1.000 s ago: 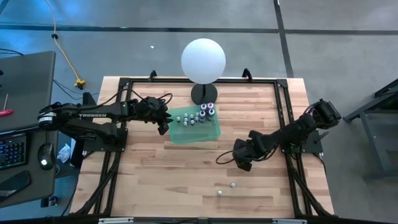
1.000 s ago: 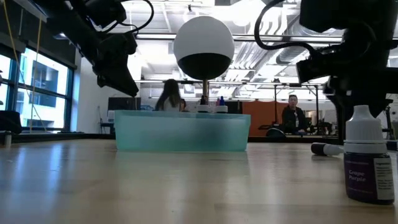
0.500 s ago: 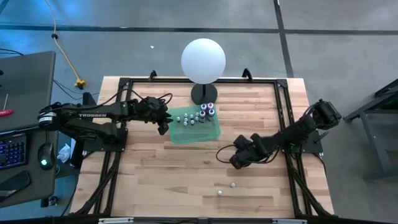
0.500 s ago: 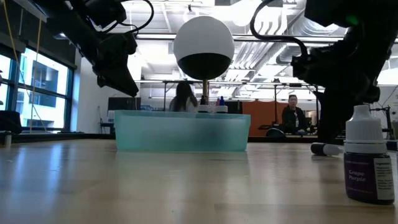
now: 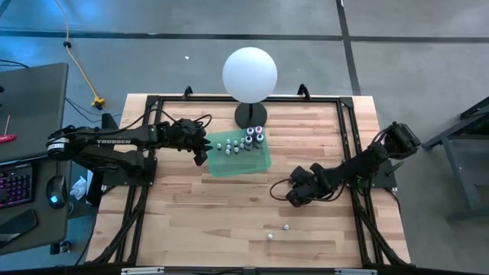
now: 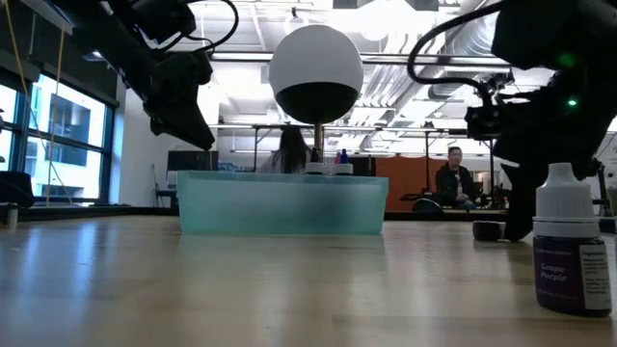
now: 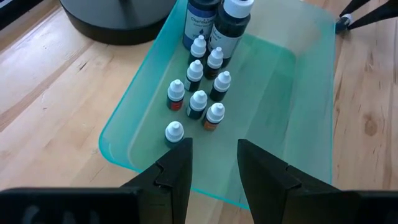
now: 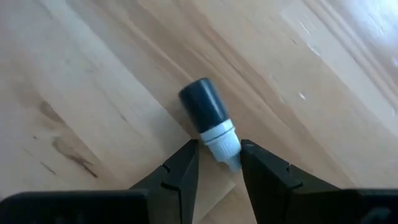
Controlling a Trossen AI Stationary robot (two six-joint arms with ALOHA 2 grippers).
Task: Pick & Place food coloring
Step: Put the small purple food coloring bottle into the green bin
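Several tiny food coloring bottles (image 7: 199, 99) with white tops stand in a pale green tray (image 5: 252, 163) at the table's middle. My left gripper (image 5: 203, 155) hangs open and empty over the tray's left edge; it also shows in its own wrist view (image 7: 214, 143). One dark bottle (image 8: 204, 106) lies on its side on the wood right of the tray. My right gripper (image 8: 219, 144) is down at it, open, with a finger on each side of its white cap (image 8: 222, 138). Two more bottles (image 5: 286, 226) stand near the front edge. My right gripper comes at the lying bottle's white cap end (image 8: 225, 146) slanting down, its fingers running along the bottle. I cannot tell whether the fingers (image 8: 186, 168) touch the cap. The bottle lies flat on the table.
A big white globe lamp (image 5: 250, 74) on a black base stands just behind the tray. A "Grape Purple" bottle (image 6: 569, 255) stands close to the low camera. Black frame rails (image 5: 137, 198) run along the table's sides. People show in the room beyond.
My right gripper has come down from above the table to the lying bottle and now stands low at its cap end.
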